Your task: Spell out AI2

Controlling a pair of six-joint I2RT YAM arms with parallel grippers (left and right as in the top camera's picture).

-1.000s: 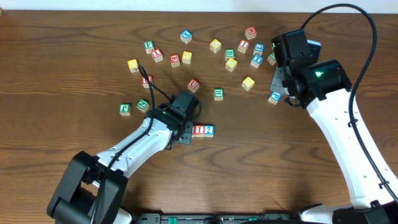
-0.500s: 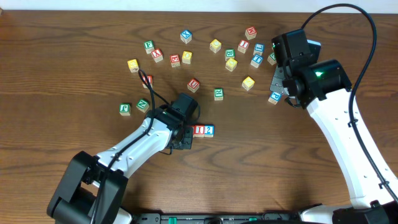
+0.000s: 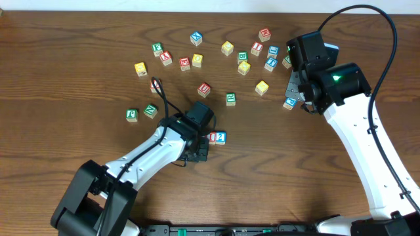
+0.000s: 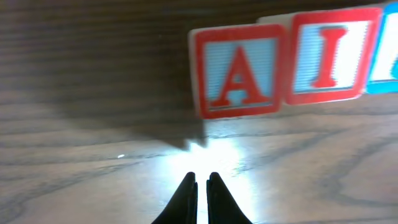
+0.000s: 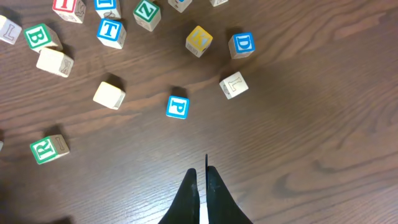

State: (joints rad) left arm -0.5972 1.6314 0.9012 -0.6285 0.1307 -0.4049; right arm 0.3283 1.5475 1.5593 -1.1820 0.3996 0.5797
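In the left wrist view the three cubes stand in a row, touching. The red "A" cube (image 4: pixel 236 71) is on the left, the red "I" cube (image 4: pixel 326 59) is beside it, and only a blue edge of the "2" cube (image 4: pixel 387 56) shows at the right. My left gripper (image 4: pixel 200 178) is shut and empty, its tips just above the wood a little short of the "A". From overhead the left gripper (image 3: pixel 201 148) hides the "A"; the "I" (image 3: pixel 213 137) and "2" (image 3: pixel 222 137) show beside it. My right gripper (image 5: pixel 202 171) is shut on nothing, over bare wood at the right (image 3: pixel 296 93).
Several other letter cubes lie scattered across the far half of the table, among them a red-lettered one (image 3: pixel 205 89), a green one (image 3: pixel 231 99) and a yellow one (image 3: pixel 262 87). Below the right gripper lie a blue "P" cube (image 5: pixel 177 107) and a green "R" cube (image 5: pixel 50 149).
My left gripper has moved slightly right and toward the front edge, and the "I" and "2" have stayed where they were. The right arm has not moved.
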